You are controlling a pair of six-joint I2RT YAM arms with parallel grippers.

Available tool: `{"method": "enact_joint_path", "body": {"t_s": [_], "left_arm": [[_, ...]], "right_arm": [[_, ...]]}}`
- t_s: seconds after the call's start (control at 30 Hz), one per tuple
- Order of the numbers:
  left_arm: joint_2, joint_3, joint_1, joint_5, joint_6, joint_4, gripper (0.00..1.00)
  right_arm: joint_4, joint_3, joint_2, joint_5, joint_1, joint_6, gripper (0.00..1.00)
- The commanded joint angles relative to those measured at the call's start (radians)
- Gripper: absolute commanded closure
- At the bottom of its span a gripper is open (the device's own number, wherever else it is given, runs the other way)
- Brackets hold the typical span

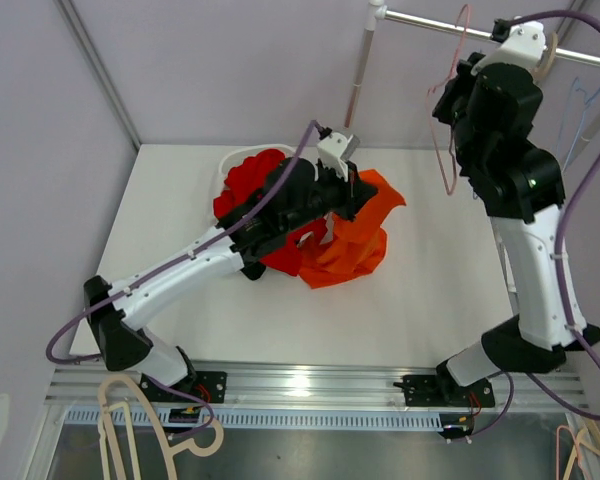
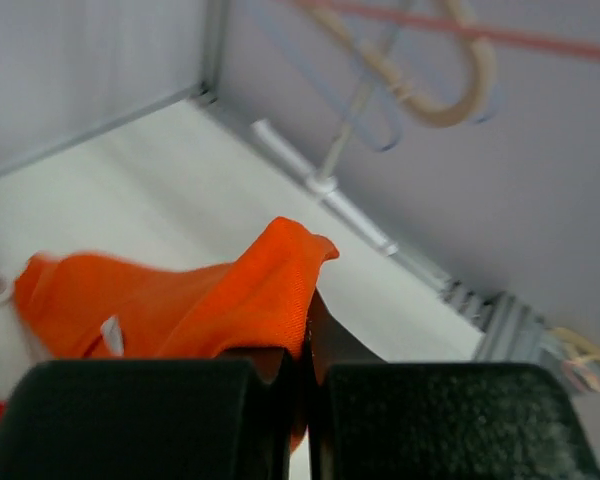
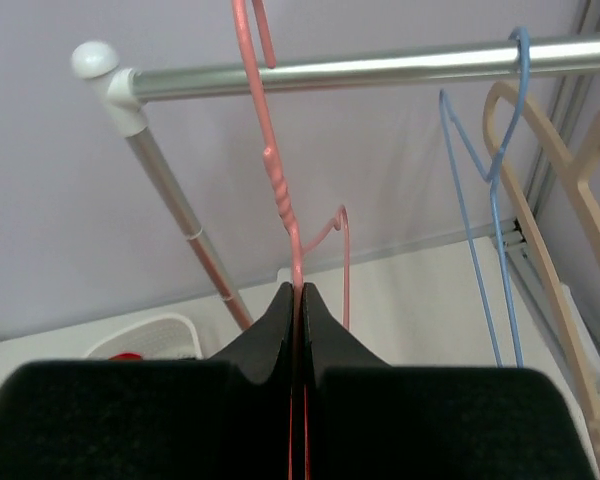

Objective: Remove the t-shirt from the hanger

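The orange t-shirt (image 1: 355,240) hangs from my left gripper over the white table, apart from the hanger. My left gripper (image 1: 330,228) is shut on a fold of it. In the left wrist view the orange t-shirt (image 2: 230,300) bunches up between the left gripper's (image 2: 307,345) closed jaws. The thin pink wire hanger (image 1: 446,150) hangs bare at the back right, its hook up at the metal rail (image 1: 450,22). My right gripper (image 3: 300,300) is shut on the pink hanger's (image 3: 280,190) neck just under the rail (image 3: 380,68).
A red cloth (image 1: 248,185) lies beside the t-shirt, over a white basket (image 1: 230,158). A blue wire hanger (image 3: 495,200) and a beige wooden hanger (image 3: 550,250) hang on the rail to the right. The rail's upright post (image 1: 360,75) stands on the table near its back edge. Another beige hanger (image 1: 130,415) lies below the table's near edge.
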Motion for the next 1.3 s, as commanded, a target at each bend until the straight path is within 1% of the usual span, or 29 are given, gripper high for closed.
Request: {"method": "enact_joint_path", "body": {"t_s": [0.0, 0.1, 0.2, 0.23, 0.27, 0.37, 0.4, 0.43, 0.47, 0.5, 0.53, 0.57, 0.63, 0.67, 0.73, 0.77, 0.87, 1.0, 1.17, 1.27], "left_arm": [[-0.062, 0.106, -0.024, 0.236, -0.081, 0.04, 0.99], [-0.056, 0.179, -0.07, 0.271, -0.085, 0.018, 0.99], [-0.049, 0.287, -0.07, 0.34, -0.114, -0.012, 0.99], [-0.041, 0.381, -0.066, 0.363, -0.114, -0.037, 0.99], [-0.041, 0.382, -0.061, 0.377, -0.12, -0.048, 0.99], [0.014, 0.616, -0.032, 0.464, -0.163, -0.088, 0.99], [0.061, 0.667, -0.024, 0.472, -0.171, -0.111, 0.99], [0.086, 0.766, -0.012, 0.477, -0.182, -0.137, 0.99], [0.108, 0.811, 0.019, 0.483, -0.194, -0.178, 0.99], [0.128, 0.885, 0.04, 0.51, -0.209, -0.185, 0.99], [0.146, 0.926, 0.063, 0.523, -0.244, -0.182, 0.99], [0.145, 0.937, 0.121, 0.531, -0.261, -0.162, 0.99], [0.123, 0.924, 0.195, 0.511, -0.295, -0.154, 0.99], [0.116, 0.915, 0.273, 0.497, -0.297, -0.159, 0.99], [0.085, 0.884, 0.347, 0.427, -0.272, -0.203, 0.99], [0.07, 0.841, 0.411, 0.401, -0.259, -0.209, 0.99], [0.025, 0.745, 0.502, 0.287, -0.19, -0.206, 0.99], [0.039, 0.755, 0.563, 0.192, -0.087, -0.213, 0.99], [0.109, 0.855, 0.628, 0.176, -0.058, -0.203, 0.99], [0.132, 0.833, 0.642, 0.144, -0.041, -0.155, 0.99]], "right_arm": [[0.098, 0.106, 0.089, -0.03, -0.072, -0.038, 1.0], [0.146, 0.14, 0.145, -0.049, -0.109, -0.051, 1.0], [0.187, 0.135, 0.181, -0.066, -0.153, -0.047, 1.0], [0.195, 0.128, 0.187, -0.081, -0.176, -0.04, 1.0], [0.204, 0.128, 0.193, -0.093, -0.19, -0.035, 1.0], [0.239, 0.102, 0.21, -0.132, -0.236, -0.014, 1.0], [0.259, 0.086, 0.213, -0.138, -0.244, -0.011, 1.0], [0.27, 0.075, 0.218, -0.144, -0.251, -0.009, 1.0], [0.278, 0.069, 0.219, -0.147, -0.261, -0.006, 1.0], [0.284, 0.066, 0.221, -0.15, -0.265, -0.005, 1.0], [0.284, 0.066, 0.228, -0.153, -0.27, -0.001, 1.0], [0.284, 0.066, 0.232, -0.161, -0.276, 0.002, 1.0], [0.278, 0.066, 0.233, -0.166, -0.279, 0.008, 1.0], [0.275, 0.066, 0.233, -0.169, -0.279, 0.008, 1.0], [0.272, 0.063, 0.23, -0.169, -0.279, 0.006, 1.0], [0.275, 0.06, 0.226, -0.169, -0.279, 0.006, 1.0], [0.278, 0.055, 0.219, -0.173, -0.281, 0.005, 1.0], [0.283, 0.054, 0.213, -0.17, -0.282, 0.005, 1.0], [0.286, 0.057, 0.216, -0.17, -0.282, 0.005, 1.0], [0.278, 0.051, 0.219, -0.164, -0.284, 0.002, 1.0]]}}
